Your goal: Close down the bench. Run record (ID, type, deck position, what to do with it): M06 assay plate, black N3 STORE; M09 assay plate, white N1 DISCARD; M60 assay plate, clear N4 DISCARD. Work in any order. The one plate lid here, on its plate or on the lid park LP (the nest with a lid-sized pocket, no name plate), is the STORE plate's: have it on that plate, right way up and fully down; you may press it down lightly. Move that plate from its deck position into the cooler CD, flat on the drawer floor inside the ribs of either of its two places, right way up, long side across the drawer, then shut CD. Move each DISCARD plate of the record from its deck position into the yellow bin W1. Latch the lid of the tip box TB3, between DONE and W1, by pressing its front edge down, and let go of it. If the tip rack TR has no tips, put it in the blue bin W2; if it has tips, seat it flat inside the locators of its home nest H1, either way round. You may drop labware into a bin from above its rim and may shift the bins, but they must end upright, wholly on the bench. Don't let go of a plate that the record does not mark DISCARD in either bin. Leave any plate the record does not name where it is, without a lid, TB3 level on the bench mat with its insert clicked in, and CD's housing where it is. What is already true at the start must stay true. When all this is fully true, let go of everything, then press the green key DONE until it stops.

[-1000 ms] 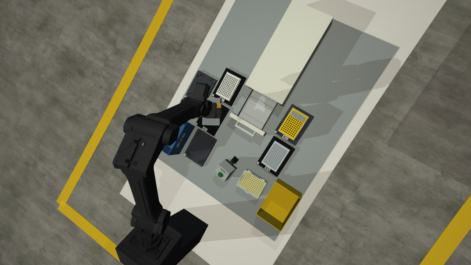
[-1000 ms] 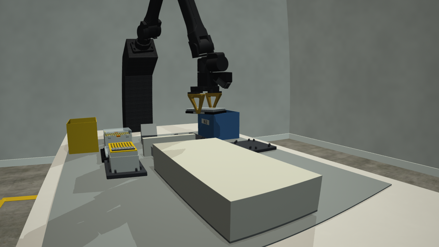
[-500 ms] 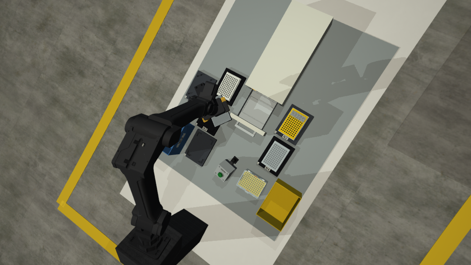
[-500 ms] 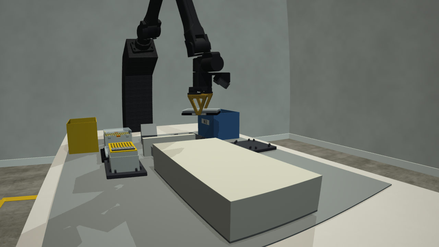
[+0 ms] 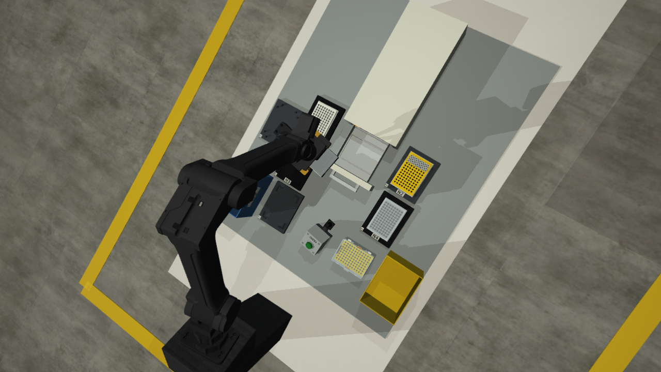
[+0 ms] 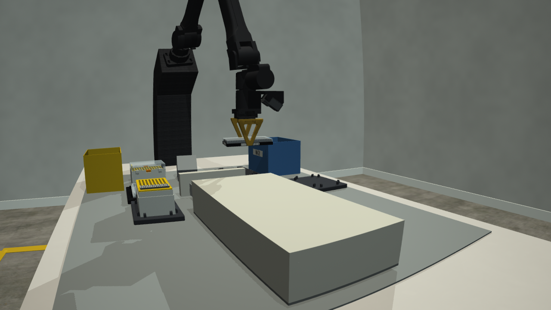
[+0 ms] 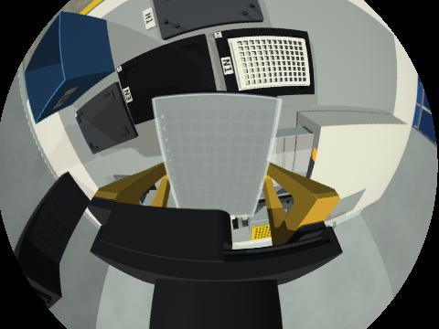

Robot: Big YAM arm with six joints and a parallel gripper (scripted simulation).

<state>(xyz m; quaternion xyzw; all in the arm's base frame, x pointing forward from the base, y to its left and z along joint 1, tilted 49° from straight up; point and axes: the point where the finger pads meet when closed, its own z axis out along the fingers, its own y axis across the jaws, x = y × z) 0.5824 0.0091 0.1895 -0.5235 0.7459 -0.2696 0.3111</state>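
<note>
My gripper (image 5: 312,155) (image 6: 246,132) (image 7: 216,165) is shut on the black assay plate (image 5: 324,161) (image 6: 245,143) (image 7: 216,146), which carries its clear lid. It holds the plate level in the air, above the gap between the empty black nest N3 (image 5: 292,178) (image 7: 174,69) and the open drawer (image 5: 352,178) (image 6: 212,176) of the cooler CD (image 5: 406,69) (image 6: 292,215). The white plate (image 5: 323,115) (image 7: 271,61) sits in N1. The clear plate (image 5: 387,218) sits in N4. The yellow tip rack TR (image 5: 411,172) (image 6: 154,184) shows some tips at one end.
The empty nest H1 (image 5: 276,119) (image 6: 319,181) (image 7: 208,3) and the lid park (image 5: 282,205) are dark. The blue bin W2 (image 6: 275,156) (image 7: 61,61) stands under the arm. The DONE key (image 5: 308,245), tip box TB3 (image 5: 353,257) (image 6: 146,167) and yellow bin W1 (image 5: 392,287) (image 6: 103,169) line the front.
</note>
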